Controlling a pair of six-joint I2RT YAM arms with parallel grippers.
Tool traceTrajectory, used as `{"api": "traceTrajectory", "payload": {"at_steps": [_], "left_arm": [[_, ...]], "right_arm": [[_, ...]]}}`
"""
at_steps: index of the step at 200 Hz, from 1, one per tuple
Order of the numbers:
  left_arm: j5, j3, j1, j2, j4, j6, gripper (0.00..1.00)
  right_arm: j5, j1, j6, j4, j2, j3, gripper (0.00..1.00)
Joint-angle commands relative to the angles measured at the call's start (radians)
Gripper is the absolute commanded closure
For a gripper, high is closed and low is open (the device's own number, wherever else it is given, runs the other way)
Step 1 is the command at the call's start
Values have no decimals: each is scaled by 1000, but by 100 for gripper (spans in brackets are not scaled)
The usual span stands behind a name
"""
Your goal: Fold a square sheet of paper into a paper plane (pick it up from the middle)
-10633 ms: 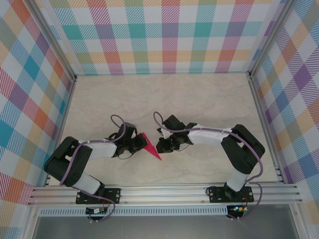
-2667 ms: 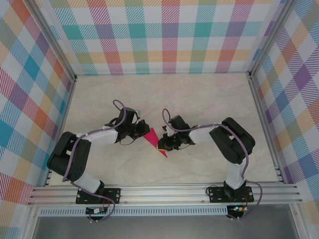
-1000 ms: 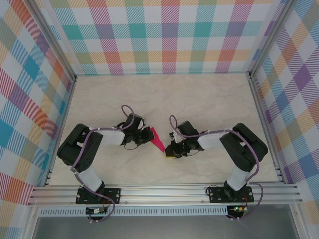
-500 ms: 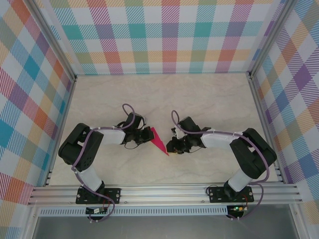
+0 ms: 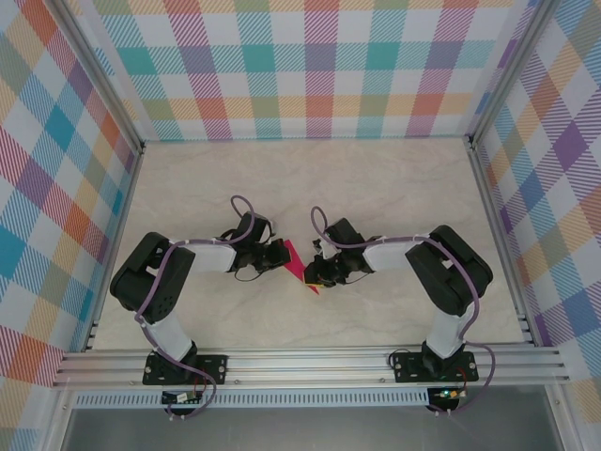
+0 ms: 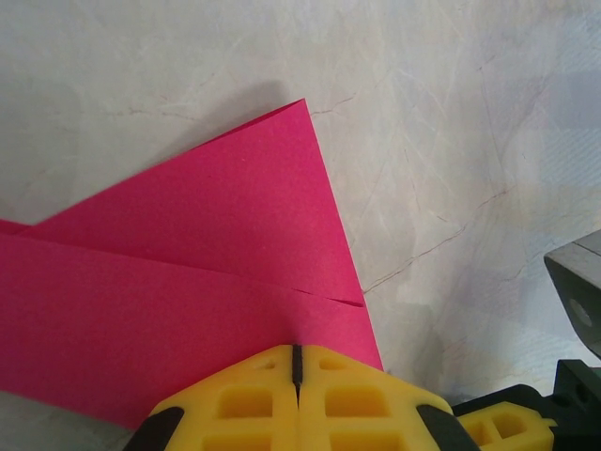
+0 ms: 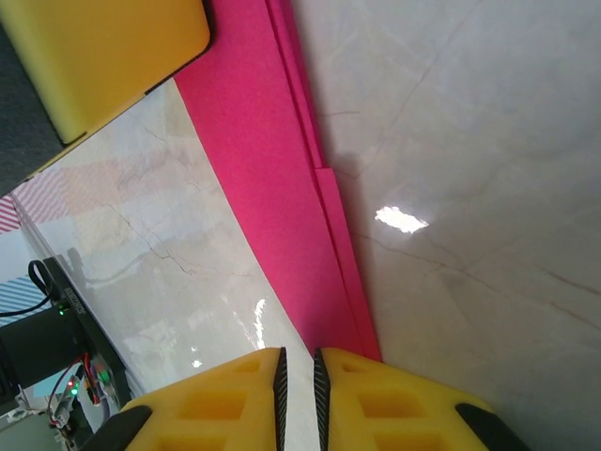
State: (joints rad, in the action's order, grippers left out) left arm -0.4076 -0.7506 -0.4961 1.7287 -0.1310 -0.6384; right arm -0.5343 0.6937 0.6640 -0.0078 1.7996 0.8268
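Staying clenched where it was half a second ago, the left gripper [image 5: 280, 256] presses its fingertips on the pink paper [image 5: 297, 264] at its left edge, mid-table. The right gripper [image 5: 319, 277] has slid left onto the paper's tip. Its fingers stand almost together, and whether they pinch paper I cannot tell. The paper's long axis runs far-left to near-right, with the point toward the arm bases.

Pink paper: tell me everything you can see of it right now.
The pink paper is thin, matte magenta, folded into a narrow pointed shape with overlapping layers and straight creases. One corner casts a shadow, so it looks slightly raised. It sits on the pale marbled table between the two arms. The left hand, shut, rests on one edge. The right hand, nearly closed, sits at its long layered edge. Whether either pinches it is unclear.
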Motion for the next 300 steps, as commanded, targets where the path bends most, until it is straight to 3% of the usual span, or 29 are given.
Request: {"api": "traceTrajectory", "payload": {"at_steps": [1,93,184,300], "left_arm": [[82,18,11,49,90,16,100],[36,29,11,87,76,19,100],[25,16,11,97,91,23,100],[37,38,11,48,56,-5,100]], "right_arm": [[67,7,5,-111,13,-40,81],[144,9,52,-318,-47,61,82],[95,4,-16,-452,-41,213,80],[228,-15,-8,-335,-164,91,72]]}}
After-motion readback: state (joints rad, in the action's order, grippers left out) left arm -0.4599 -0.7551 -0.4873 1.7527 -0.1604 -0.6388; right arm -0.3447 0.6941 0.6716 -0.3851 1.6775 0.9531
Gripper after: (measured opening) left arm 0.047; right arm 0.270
